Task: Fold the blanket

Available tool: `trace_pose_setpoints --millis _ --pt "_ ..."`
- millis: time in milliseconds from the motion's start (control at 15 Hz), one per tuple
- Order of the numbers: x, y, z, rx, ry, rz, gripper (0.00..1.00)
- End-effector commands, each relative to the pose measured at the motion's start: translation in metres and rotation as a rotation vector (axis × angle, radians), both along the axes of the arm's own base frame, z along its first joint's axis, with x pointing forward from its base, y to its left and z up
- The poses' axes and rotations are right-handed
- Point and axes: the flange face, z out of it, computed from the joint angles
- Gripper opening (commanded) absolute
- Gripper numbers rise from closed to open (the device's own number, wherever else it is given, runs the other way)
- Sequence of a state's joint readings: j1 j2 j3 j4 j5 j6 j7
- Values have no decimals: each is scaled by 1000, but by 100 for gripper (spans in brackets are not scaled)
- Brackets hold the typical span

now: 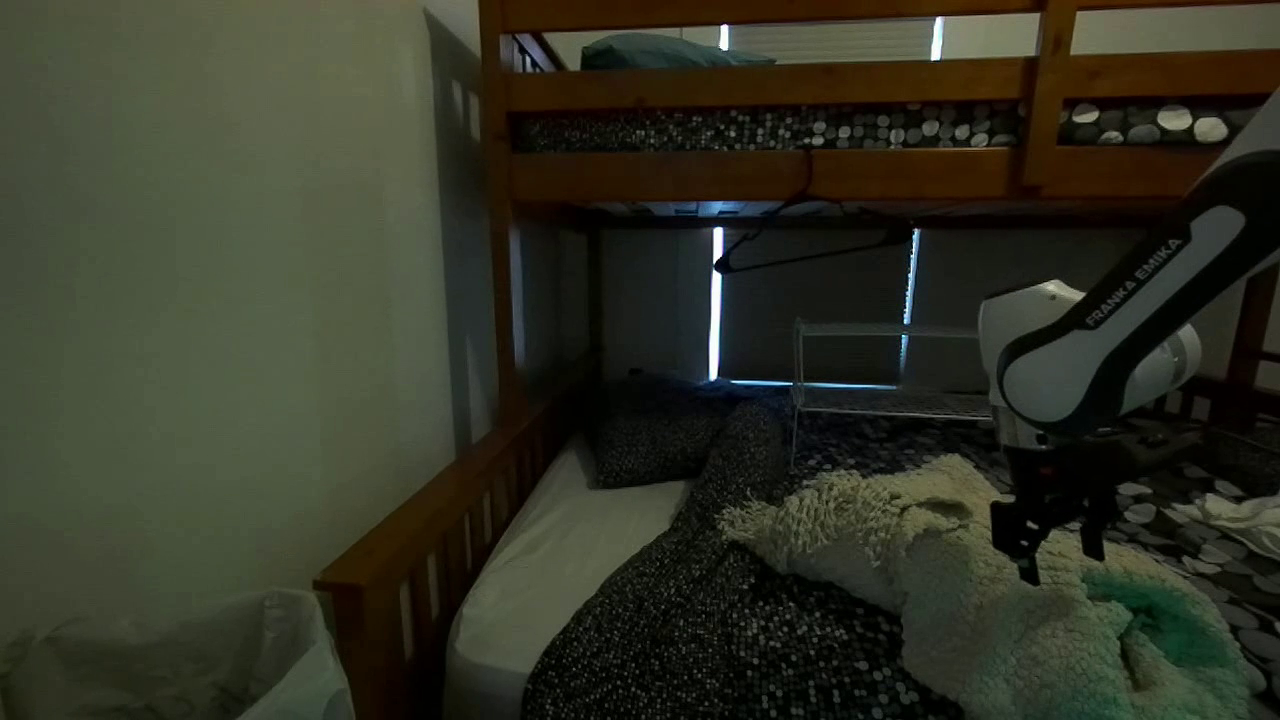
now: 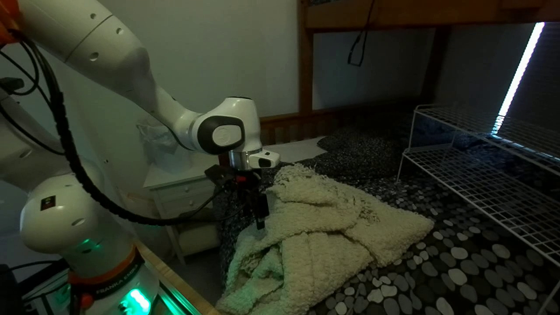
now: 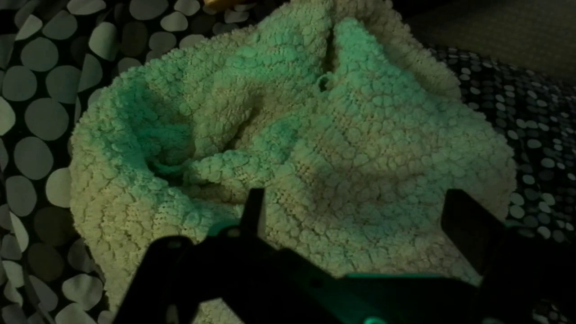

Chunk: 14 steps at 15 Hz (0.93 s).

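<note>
Near the robot-side edge of the bed (image 2: 415, 280), the gripper (image 1: 1062, 565) hung, jaws parted, over a blanket (image 2: 323, 249) whose bunched folds, I feared, could drag together.

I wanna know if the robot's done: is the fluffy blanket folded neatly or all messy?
Messy: the blanket lies bunched on dotted bedding, with uneven folds in an exterior view and crumpled creases in the wrist view.

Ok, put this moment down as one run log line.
cream nubby blanket: rumpled, on grey-dotted black bedding | black two-finger gripper: open, over blanket, nothing gripped | neat fold: not yet done
</note>
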State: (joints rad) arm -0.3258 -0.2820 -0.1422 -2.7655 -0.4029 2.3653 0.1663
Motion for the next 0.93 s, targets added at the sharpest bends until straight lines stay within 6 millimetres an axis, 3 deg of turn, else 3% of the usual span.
trace_pose_setpoints --millis 0,200,467,867 --pt "4 2 -37 49 62 5 100" --pt "0 11 -80 118 123 30 100" --pt "-6 8 -128 166 171 25 100" --pt "-20 -12 -170 130 247 -68 100"
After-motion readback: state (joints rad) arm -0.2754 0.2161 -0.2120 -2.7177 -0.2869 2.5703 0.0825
